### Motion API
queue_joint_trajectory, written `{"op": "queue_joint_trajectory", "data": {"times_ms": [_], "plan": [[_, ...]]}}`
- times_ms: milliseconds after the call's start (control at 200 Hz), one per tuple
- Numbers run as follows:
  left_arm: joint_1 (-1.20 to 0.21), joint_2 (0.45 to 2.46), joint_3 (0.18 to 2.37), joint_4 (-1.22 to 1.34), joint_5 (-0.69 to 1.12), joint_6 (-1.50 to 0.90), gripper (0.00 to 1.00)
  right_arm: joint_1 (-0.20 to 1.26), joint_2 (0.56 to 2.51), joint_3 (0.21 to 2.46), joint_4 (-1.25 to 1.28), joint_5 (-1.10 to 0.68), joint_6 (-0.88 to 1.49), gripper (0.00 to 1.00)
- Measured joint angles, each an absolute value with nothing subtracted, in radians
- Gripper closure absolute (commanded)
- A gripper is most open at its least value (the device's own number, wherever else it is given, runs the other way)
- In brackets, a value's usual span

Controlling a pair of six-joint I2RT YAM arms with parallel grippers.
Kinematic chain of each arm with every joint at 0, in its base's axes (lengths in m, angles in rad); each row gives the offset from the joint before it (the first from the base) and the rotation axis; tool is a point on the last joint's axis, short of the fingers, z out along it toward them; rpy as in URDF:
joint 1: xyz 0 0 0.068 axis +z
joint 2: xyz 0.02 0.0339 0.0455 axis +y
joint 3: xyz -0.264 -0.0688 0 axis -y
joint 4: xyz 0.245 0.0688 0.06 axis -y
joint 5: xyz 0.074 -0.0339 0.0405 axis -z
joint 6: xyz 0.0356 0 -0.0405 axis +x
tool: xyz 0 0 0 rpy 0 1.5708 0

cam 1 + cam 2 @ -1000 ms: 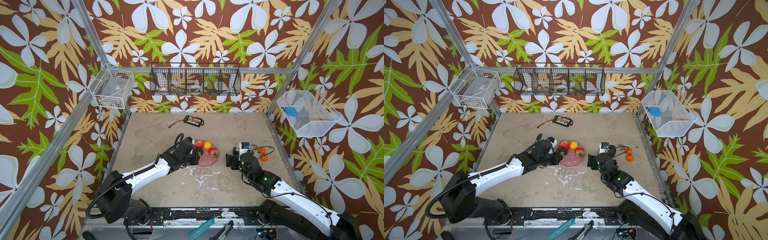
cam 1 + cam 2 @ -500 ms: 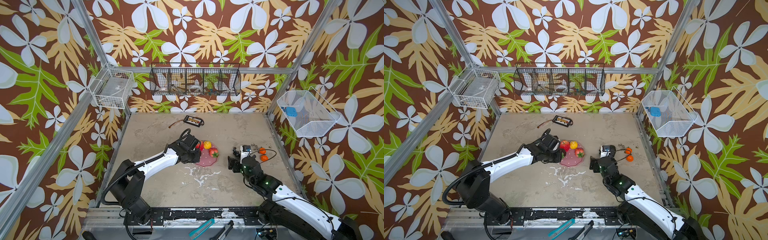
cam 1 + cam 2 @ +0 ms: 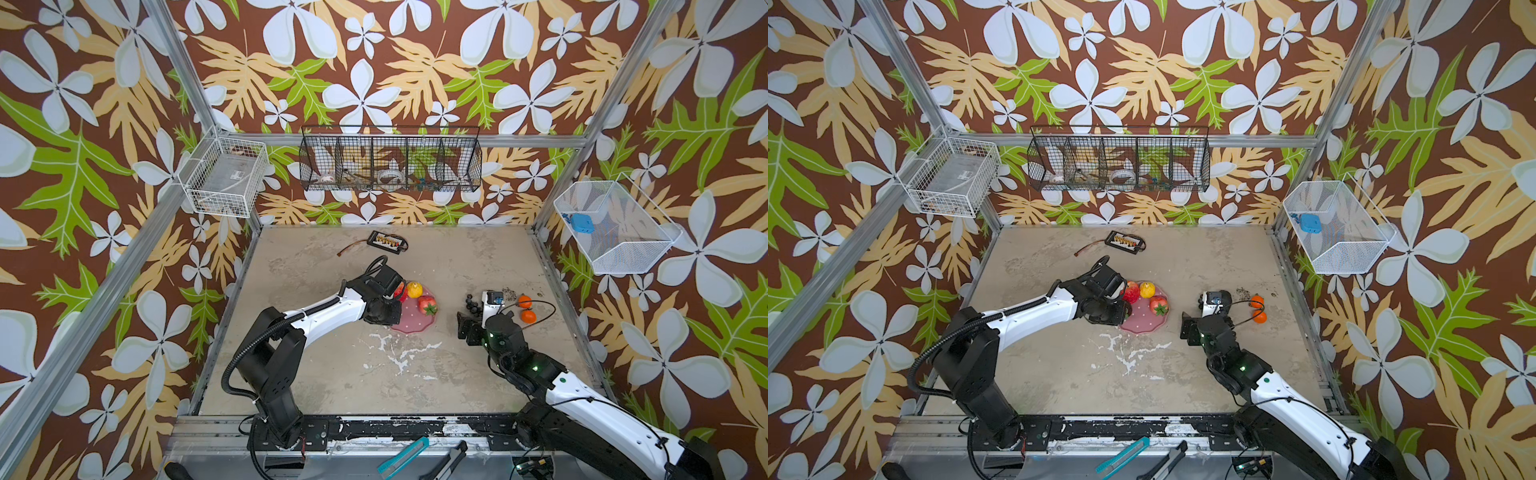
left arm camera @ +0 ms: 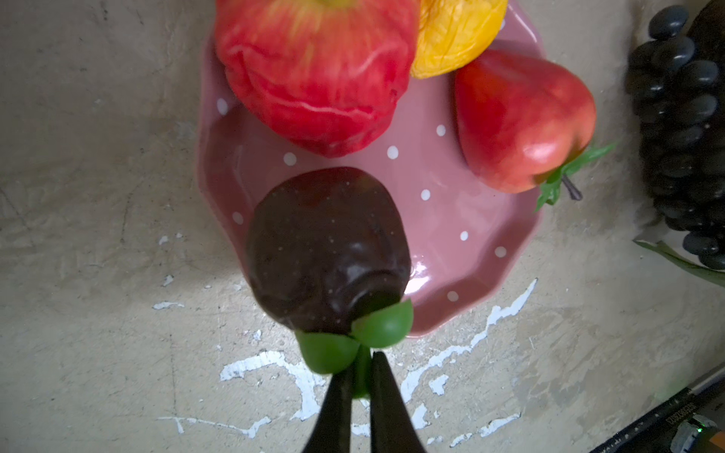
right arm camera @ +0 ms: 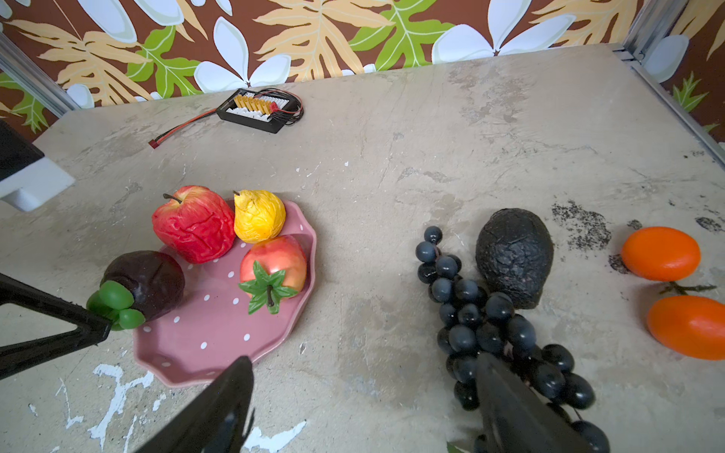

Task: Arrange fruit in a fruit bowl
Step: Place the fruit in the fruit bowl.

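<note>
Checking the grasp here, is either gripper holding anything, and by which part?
The left gripper is shut on the dark purple fruit, pinching its green leafy cap. The right gripper is open, holding nothing.

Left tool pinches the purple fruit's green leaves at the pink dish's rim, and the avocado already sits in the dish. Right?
No: the right wrist view shows the avocado on the table beside the grape bunch, outside the pink dish. The rest is right.
</note>
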State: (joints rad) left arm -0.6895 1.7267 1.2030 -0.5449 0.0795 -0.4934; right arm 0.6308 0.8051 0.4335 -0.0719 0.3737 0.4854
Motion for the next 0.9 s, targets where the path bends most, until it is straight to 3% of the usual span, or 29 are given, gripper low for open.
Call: {"op": "queue_joint_trajectory", "data": {"times_ms": [180,500,896], "plan": [[-0.68,1.738,1.202,-0.552,0.064,-0.475,0.95,0.631,0.801,0.434,-0.072,0.374,0.485,0.13],[-0.673,1.743,1.202,-0.556,0.02,-0.459,0.74,0.631,0.802,0.432,-0.072,0.374,0.486,0.13],[-0.67,1.719,1.197,-0.556,-0.024,-0.451,0.7,0.631,0.809,0.432,-0.072,0.373,0.486,0.13]]}}
